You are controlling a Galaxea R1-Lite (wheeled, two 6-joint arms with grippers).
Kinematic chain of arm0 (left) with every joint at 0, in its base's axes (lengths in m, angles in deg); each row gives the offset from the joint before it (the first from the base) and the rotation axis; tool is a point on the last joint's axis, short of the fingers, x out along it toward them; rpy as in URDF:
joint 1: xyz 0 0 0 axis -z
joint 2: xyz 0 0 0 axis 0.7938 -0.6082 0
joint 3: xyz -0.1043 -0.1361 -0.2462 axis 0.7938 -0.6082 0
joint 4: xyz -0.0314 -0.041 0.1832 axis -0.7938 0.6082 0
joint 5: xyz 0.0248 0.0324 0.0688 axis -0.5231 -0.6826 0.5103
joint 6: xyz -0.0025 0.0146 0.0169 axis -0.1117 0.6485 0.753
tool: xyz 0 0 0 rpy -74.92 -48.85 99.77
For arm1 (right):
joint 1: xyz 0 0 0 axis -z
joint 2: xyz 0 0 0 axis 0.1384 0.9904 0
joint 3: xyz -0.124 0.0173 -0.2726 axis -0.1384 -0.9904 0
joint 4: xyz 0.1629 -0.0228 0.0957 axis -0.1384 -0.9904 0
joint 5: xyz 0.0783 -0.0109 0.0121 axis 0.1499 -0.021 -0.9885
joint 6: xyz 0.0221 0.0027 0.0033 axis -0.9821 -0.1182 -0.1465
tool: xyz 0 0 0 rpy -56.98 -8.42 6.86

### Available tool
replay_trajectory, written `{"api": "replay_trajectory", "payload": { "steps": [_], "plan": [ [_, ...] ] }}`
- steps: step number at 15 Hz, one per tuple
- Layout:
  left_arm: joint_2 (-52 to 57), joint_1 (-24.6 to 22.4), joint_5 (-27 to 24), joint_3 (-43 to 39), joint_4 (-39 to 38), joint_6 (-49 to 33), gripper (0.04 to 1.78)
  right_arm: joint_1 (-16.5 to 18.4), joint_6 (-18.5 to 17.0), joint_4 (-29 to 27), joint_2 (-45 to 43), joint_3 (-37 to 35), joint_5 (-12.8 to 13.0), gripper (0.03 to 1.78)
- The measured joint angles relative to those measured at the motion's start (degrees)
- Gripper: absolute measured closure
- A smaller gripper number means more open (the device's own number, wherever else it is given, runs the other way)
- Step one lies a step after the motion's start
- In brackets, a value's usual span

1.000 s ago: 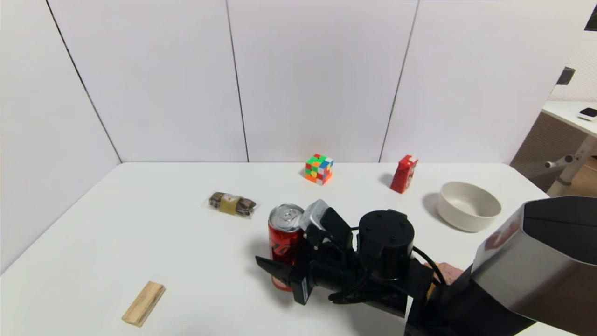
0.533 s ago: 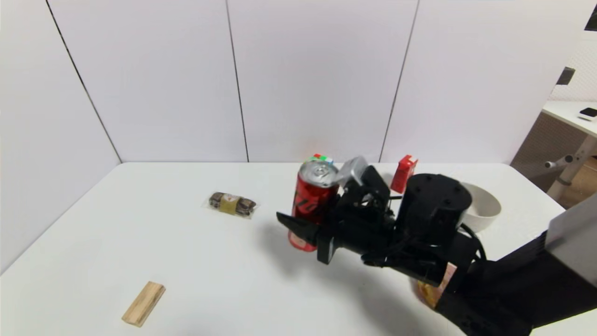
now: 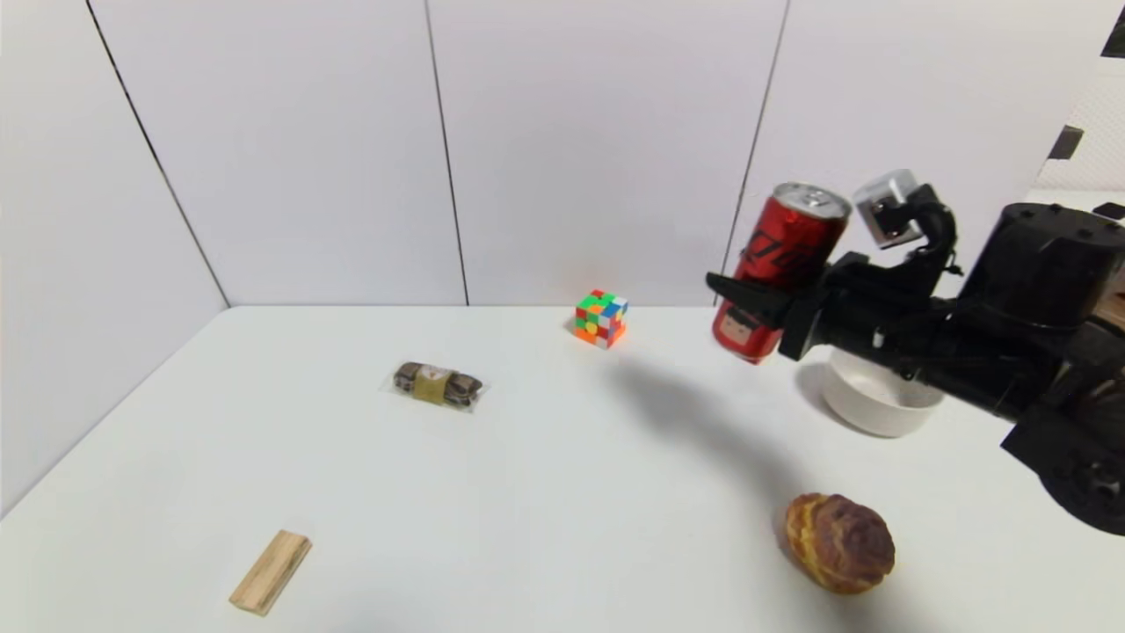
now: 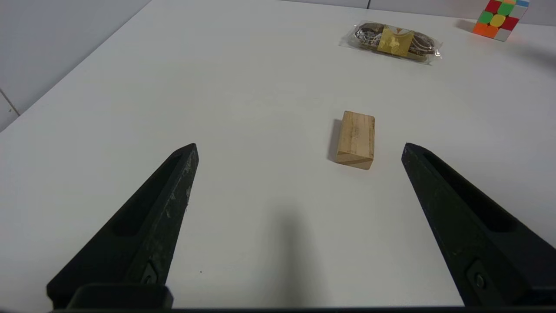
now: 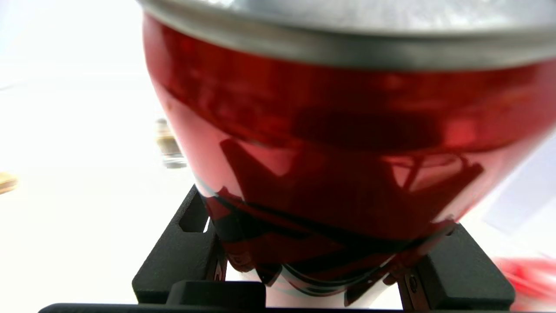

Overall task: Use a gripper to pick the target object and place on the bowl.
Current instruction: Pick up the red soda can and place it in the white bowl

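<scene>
My right gripper (image 3: 756, 290) is shut on the tall red soda can (image 3: 791, 246) and holds it, tilted, high above the table at the back right. The can fills the right wrist view (image 5: 339, 152), with a black finger on either side of its lower part. The off-white bowl (image 3: 870, 404) stands on the table just right of and below the can, partly hidden by my right arm. My left gripper (image 4: 299, 148) is open and empty, low over the table's front left, out of the head view.
A wooden block (image 3: 271, 570) lies at the front left, just ahead of my left gripper (image 4: 356, 139). A wrapped snack (image 3: 437, 384) and a colour cube (image 3: 601, 318) lie farther back. A brown pastry (image 3: 839, 541) lies at the front right. White walls enclose the table.
My right gripper has lifted the can off the table and carried it up and to the right, towards the bowl. The pastry, hidden before under the arm, now shows.
</scene>
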Motion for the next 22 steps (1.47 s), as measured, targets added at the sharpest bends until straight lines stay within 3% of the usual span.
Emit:
{"api": "replay_trajectory", "payload": {
  "steps": [3, 7, 9, 12, 16, 22],
  "plan": [
    [0.0, -0.02, 0.01, 0.0, 0.0, 0.0, 0.13, 11.07, 0.11, -2.86, -1.15, 1.82, -4.08, 0.82],
    [0.0, -0.02, 0.01, 0.0, 0.0, 0.01, 0.13, 24.37, 2.1, -11.96, -1.67, 4.46, -12.48, 0.82],
    [0.0, -0.02, 0.01, 0.0, 0.0, 0.01, 0.13, 27.68, 4.22, -13.78, -1.56, 3.8, -13.24, 0.82],
    [0.0, 0.0, 0.01, 0.02, 0.0, 0.0, 0.13, 29.45, 6.86, -13.69, -1.84, 0.05, -13.4, 0.82],
    [0.0, -0.02, 0.0, 0.02, 0.0, 0.0, 0.13, 28.89, 8.9, -12.26, -1.05, -3.84, -13.42, 0.82],
    [0.0, 0.0, 0.01, 0.0, 0.0, 0.0, 0.13, 28.1, 9.16, -4.18, 6.1, -4.63, -13.42, 0.82]
  ]
}}
